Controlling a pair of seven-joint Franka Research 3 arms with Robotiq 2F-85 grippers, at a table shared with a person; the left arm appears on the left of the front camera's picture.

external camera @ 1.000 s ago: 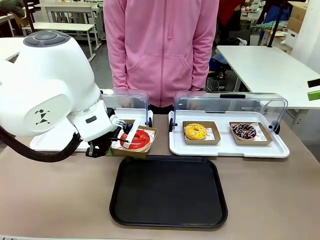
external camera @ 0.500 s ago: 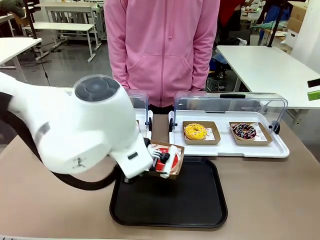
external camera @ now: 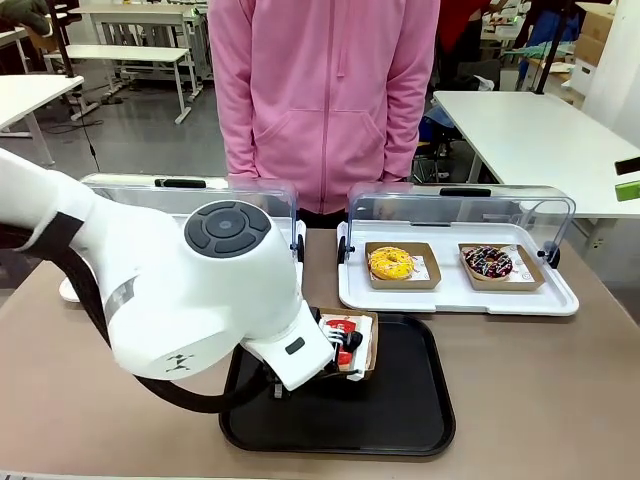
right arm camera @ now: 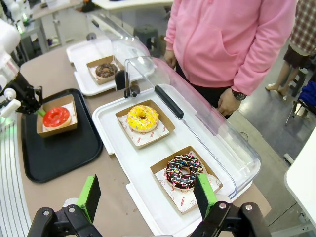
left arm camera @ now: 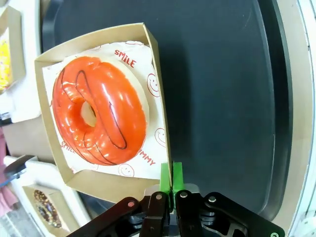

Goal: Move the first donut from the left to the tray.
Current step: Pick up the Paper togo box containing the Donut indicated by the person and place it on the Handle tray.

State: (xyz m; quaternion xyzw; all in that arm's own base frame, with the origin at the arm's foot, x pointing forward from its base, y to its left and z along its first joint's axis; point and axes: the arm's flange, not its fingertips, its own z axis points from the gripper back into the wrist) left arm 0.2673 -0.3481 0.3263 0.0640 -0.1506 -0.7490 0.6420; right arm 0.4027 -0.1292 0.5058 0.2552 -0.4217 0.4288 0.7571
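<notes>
Carried over from the white tray, the red-glazed donut now hangs above the black tray; your left gripper pinches its cardboard holder. Lower it level before releasing; the right gripper stands open.

Front view: the big white left arm hides most of the red donut, its cardboard holder and the black tray's left part. Can't see the left gripper's fingers there. In left wrist view, choc donut is near the bottom edge, yellow donut cut by left edge.
</notes>
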